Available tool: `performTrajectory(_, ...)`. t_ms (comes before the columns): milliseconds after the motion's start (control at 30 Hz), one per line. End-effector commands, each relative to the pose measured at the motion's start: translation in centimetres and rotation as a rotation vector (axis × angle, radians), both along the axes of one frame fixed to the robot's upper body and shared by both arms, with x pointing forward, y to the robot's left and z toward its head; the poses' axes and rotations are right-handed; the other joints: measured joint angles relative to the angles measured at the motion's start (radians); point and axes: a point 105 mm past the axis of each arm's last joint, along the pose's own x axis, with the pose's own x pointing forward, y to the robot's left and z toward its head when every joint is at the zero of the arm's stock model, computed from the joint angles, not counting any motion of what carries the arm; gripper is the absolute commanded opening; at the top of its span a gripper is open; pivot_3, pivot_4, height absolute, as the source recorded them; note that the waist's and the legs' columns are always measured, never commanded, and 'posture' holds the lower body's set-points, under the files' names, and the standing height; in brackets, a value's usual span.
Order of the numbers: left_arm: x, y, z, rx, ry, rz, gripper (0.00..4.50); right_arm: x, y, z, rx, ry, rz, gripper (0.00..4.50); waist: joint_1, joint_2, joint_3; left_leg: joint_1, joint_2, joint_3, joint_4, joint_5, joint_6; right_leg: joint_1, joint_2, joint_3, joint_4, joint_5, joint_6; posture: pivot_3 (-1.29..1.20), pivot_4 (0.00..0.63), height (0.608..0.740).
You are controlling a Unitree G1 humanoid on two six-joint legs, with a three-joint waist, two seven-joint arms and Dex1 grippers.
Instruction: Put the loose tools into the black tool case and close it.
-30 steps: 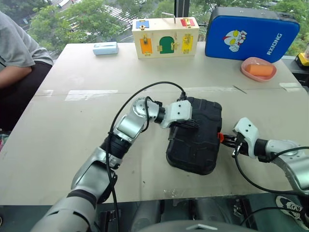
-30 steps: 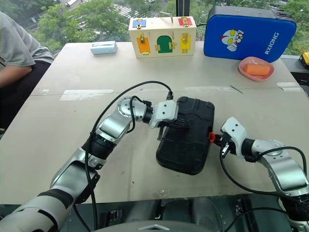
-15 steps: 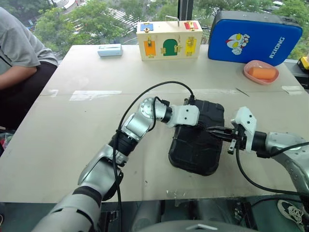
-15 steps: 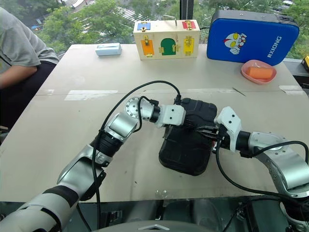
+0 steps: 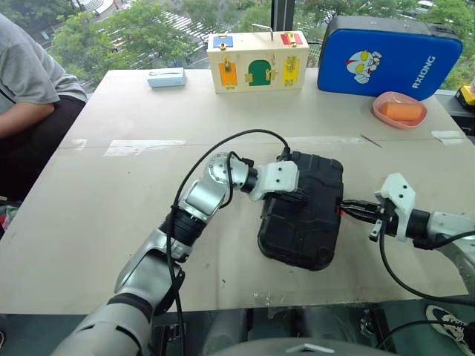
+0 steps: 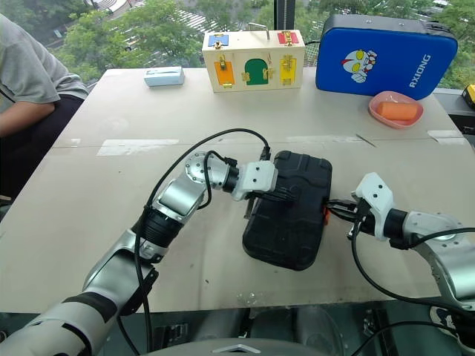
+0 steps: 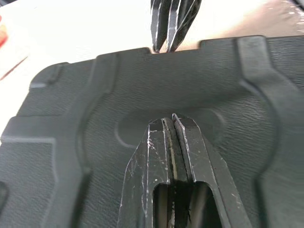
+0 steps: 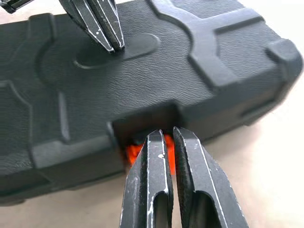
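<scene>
Pressing down on the lid, my left gripper (image 5: 298, 196) sat on top of the black tool case (image 5: 304, 222), fingers squeezed together with nothing between them, tips resting in the shallow oval dip of the lid as the left wrist view showed. The case lay flat near the front of the table (image 5: 133, 170), lid down, ribbed outside facing up, between my two arms. My right gripper (image 5: 349, 210) pointed at the case's right edge, fingers nearly closed and holding nothing, tips right at the orange latch (image 8: 142, 151) in its notch; whether they touched it or stood just short I could not tell. No loose screwdrivers, knife or tape roll lay anywhere on the table that I could see, so my read was that the packing part was done and the tools were inside, though the closed lid hid them. The lid looked shut all along the visible edge. What was left, as I judged it, was only the latch: it needed pushing home so the case stayed closed, and I could not tell from these views whether it was already snapped. Other stuff well back on the table, not part of the job: the wooden box (image 5: 257, 61) with coloured doors, the blue case (image 5: 386, 55), a pink dish (image 5: 401, 110), a small light-blue box (image 5: 165, 76). A person (image 5: 30, 96) sat at the table's left side.
</scene>
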Motion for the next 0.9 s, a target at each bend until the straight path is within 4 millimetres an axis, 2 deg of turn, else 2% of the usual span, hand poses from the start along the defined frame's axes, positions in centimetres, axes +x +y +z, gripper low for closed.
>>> performTrajectory(33, -0.7, 1.4, -3.6, 0.119, 0.141, 0.039, 0.11, 0.1, 0.1, 0.1, -0.006, -0.030, 0.003, 0.00, 0.000, 0.000, 0.000, 0.000, 0.000, 0.000, 0.000, 0.000, 0.000, 0.000, 0.000, 0.000, 0.000, 0.000, 0.000, 0.00, 0.150, 0.735)
performTrajectory(100, -0.5, 1.6, -3.5, 0.112, 0.156, 0.072, 0.11, 0.0, 0.0, -0.5, -0.019, -0.017, 0.004, 0.00, 0.000, 0.000, 0.000, 0.000, 0.000, 0.000, 0.000, 0.000, 0.000, 0.000, 0.000, 0.000, 0.000, 0.000, 0.000, 0.00, 0.150, 0.735)
performTrajectory(233, -0.6, 2.2, -3.5, 0.113, 0.166, 0.083, 0.11, 0.2, -1.7, -2.5, -0.098, 0.015, -0.047, 0.00, -0.001, 0.000, 0.000, 0.000, 0.000, 0.000, 0.000, 0.000, 0.000, 0.000, 0.000, 0.000, 0.000, 0.000, 0.000, 0.00, 0.150, 0.735)
performTrajectory(467, -0.7, 2.4, -3.5, 0.118, 0.160, 0.091, 0.11, 0.2, -3.7, -0.2, -0.101, -0.027, -0.053, 0.00, 0.005, 0.000, 0.000, 0.003, -0.001, -0.001, 0.001, 0.000, 0.000, 0.005, 0.000, 0.000, -0.001, 0.000, 0.000, 0.00, 0.150, 0.735)
performTrajectory(567, -0.8, 2.2, -3.5, 0.113, 0.159, 0.092, 0.11, 0.0, -4.1, 0.2, -0.104, -0.025, -0.047, 0.00, 0.002, 0.001, 0.000, 0.003, -0.001, -0.001, 0.000, 0.000, 0.000, 0.004, -0.001, 0.000, -0.001, 0.000, 0.000, 0.00, 0.150, 0.735)
performTrajectory(700, -1.0, 1.9, -3.5, 0.107, 0.163, 0.081, 0.11, -0.2, -3.9, -1.0, -0.101, 0.000, -0.046, 0.00, 0.003, 0.001, 0.000, 0.003, -0.001, -0.002, 0.000, 0.000, 0.000, 0.004, -0.001, 0.000, -0.001, 0.000, 0.000, 0.00, 0.150, 0.735)
performTrajectory(900, -1.1, 1.5, -3.2, 0.114, 0.156, 0.055, 0.11, -0.3, -2.3, -3.8, -0.086, 0.048, -0.021, 0.00, 0.004, 0.001, 0.000, 0.002, -0.001, -0.003, 0.000, 0.000, 0.000, 0.004, -0.002, 0.000, -0.001, 0.000, 0.000, 0.00, 0.150, 0.735)
